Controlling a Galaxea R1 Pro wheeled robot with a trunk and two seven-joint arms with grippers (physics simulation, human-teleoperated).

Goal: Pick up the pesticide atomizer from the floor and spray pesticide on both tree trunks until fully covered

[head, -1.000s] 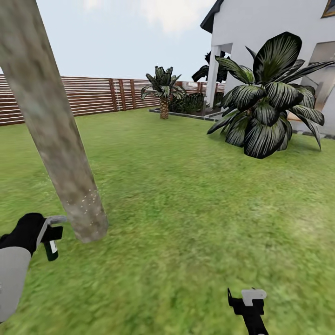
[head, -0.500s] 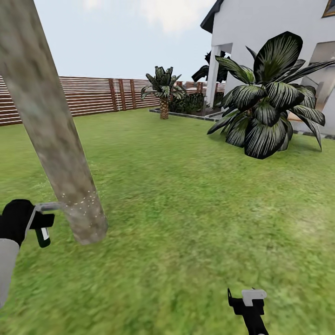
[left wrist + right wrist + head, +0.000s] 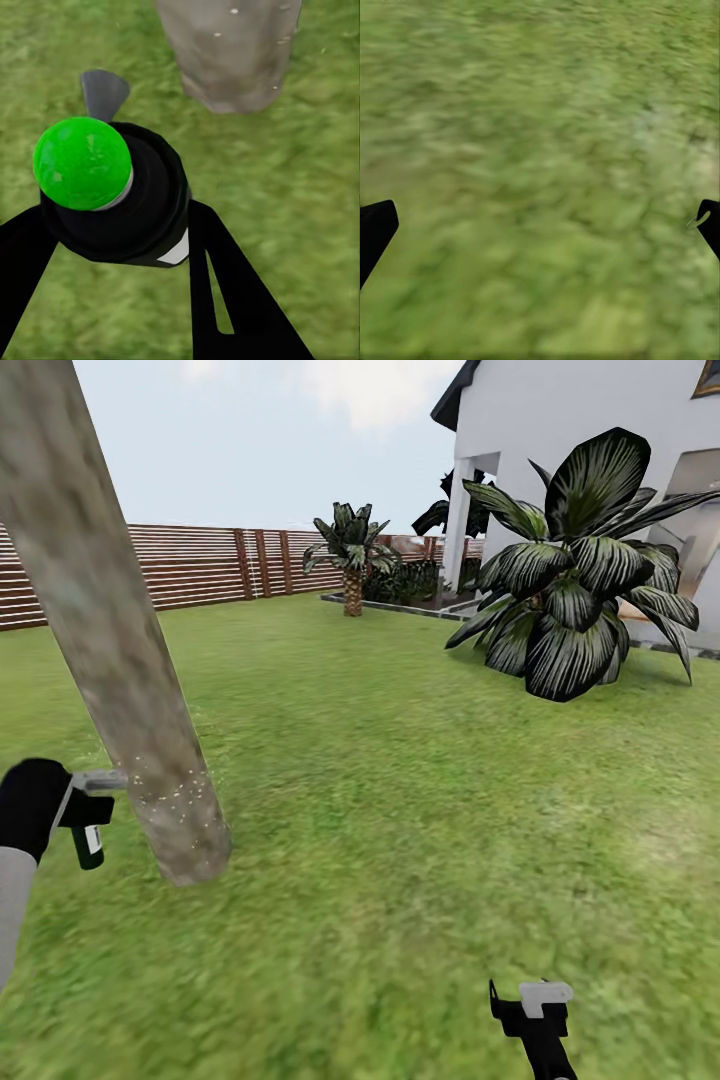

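Observation:
A thick, mottled grey-brown tree trunk [image 3: 110,650] leans across the left of the head view, its foot in the grass. Pale specks dot the bark low down [image 3: 175,792]. My left gripper [image 3: 60,810] is shut on the pesticide atomizer [image 3: 88,842], a dark green bottle with a bright green round knob on top, held close by the trunk. In the left wrist view the atomizer [image 3: 120,195] sits between the black fingers [image 3: 232,300], with the tree trunk [image 3: 232,52] just beyond. My right gripper [image 3: 535,1010] hangs low over the lawn, open and holding nothing [image 3: 540,232].
A big dark-leaved shrub [image 3: 575,590] stands at the right before a white house [image 3: 580,420]. A short palm [image 3: 352,555] grows at the back near the brown slat fence [image 3: 200,565]. Open lawn [image 3: 400,810] spreads between the trunk and the shrub.
My left gripper has risen and drifted left with the atomizer, staying beside the trunk. The specks reach a little higher on the bark. The right arm is still.

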